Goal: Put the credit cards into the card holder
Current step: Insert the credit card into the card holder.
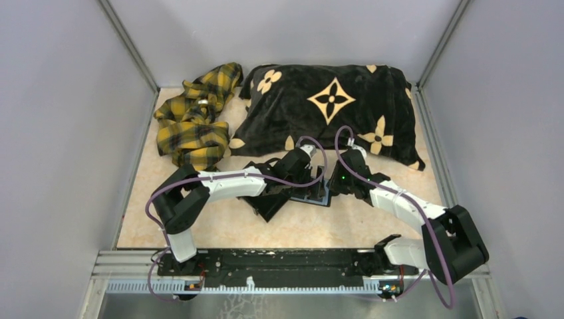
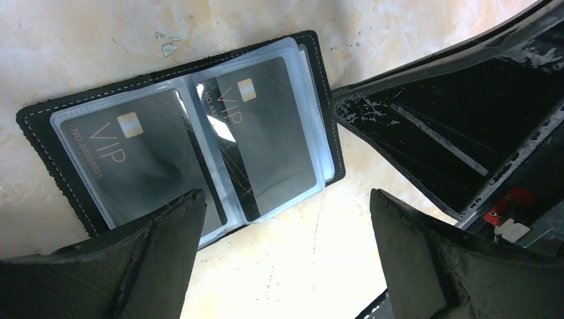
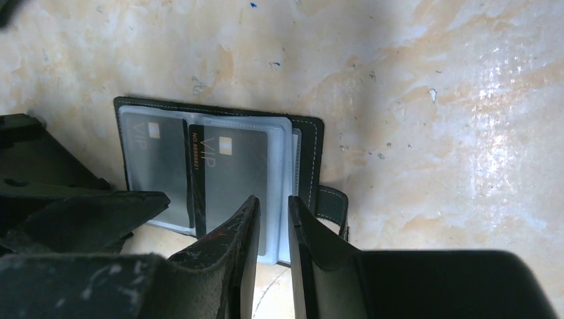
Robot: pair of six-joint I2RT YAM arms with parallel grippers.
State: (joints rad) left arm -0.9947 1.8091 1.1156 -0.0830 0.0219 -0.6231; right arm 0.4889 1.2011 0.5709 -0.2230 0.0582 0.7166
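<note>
**Item:** flat black stitched-leather card holder (image 2: 36,133), lying open and face-up on the mottled beige table (image 3: 432,100), about mid-table and nearer the front edge than the back.

**Contents:** floppy clear plastic sleeves (image 2: 219,126) holding two dark grey credit cards (image 2: 266,139) lettered VIP, side by side.

**Handling, as I judge it:** the holder is light and apt to skid. The cards are stiff, thin and slick. The sleeves are limp and glossy, poor to pinch. Best purchase looks like the leather border or the short strap tab (image 3: 332,203) at one side.

**Left hand** (image 2: 284,199): spread to its widest, empty, hanging over the holder.

**Right hand** (image 3: 273,199): fingers a narrow slit apart at the sleeves' free edge. Whether it pinches a leaf I cannot tell.

**Adjacent:** my scuffed black right gripper, just beside the holder.
</note>
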